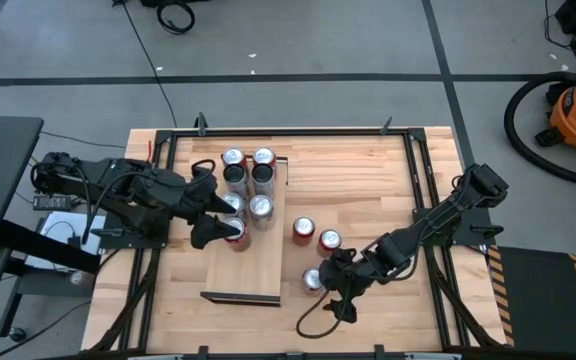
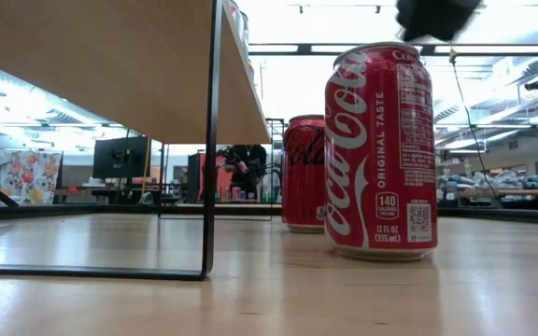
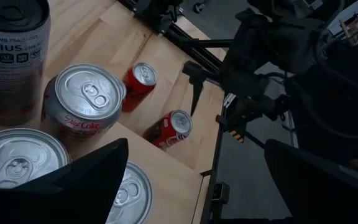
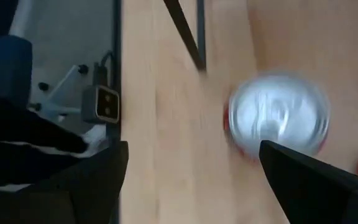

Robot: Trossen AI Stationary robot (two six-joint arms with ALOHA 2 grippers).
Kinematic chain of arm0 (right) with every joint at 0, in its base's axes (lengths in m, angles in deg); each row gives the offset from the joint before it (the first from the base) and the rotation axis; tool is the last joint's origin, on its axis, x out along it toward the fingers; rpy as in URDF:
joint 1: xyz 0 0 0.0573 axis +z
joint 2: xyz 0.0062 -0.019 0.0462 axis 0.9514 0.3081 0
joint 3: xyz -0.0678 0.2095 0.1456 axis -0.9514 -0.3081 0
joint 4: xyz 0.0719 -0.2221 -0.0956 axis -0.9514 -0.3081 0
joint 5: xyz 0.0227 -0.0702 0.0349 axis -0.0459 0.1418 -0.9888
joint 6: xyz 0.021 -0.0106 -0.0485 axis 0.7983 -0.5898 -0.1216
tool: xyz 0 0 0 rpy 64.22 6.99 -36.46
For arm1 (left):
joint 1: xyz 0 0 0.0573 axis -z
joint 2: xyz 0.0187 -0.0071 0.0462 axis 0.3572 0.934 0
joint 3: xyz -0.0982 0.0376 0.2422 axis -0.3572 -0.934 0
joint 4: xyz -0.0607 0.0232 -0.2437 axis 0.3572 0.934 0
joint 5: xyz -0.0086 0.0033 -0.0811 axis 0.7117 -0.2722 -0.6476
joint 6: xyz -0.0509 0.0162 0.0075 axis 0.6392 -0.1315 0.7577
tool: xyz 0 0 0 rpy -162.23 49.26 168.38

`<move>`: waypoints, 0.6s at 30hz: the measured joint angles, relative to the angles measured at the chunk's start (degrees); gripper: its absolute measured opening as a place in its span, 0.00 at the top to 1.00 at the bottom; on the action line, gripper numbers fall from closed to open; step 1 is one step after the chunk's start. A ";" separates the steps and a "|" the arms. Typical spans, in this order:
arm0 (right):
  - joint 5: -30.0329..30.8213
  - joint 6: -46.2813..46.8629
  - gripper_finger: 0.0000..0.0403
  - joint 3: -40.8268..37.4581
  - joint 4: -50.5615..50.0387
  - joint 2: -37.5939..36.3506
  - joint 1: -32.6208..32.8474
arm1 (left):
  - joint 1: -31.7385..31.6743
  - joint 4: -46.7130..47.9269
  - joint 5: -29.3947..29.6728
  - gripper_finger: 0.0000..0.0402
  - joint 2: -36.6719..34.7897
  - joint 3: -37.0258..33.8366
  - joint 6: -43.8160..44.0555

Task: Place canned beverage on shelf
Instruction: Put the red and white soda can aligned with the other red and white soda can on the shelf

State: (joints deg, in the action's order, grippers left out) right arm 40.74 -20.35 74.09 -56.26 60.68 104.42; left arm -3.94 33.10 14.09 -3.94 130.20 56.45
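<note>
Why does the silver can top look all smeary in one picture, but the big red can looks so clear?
In the right wrist view the can top is smeared with blur and the dark fingers are soft; in the low view the near red can is sharp, with bright window glare behind it.

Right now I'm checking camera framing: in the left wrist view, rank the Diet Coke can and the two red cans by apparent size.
1. Diet Coke can, nearest the camera.
2. The two red cans look alike; no ranking.

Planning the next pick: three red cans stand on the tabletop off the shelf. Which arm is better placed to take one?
Probably the right. Its open right gripper hovers beside the nearest red can, while the open left gripper sits over the shelf among cans already placed.
</note>
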 joint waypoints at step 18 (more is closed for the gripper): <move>-6.78 -33.45 0.08 8.10 -1.92 4.83 -8.19 | -0.04 -0.23 1.36 0.03 0.02 0.02 0.66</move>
State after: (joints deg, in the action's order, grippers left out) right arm 33.96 -53.81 82.19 -58.18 65.51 96.23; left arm -3.98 32.87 15.45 -3.92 130.22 57.11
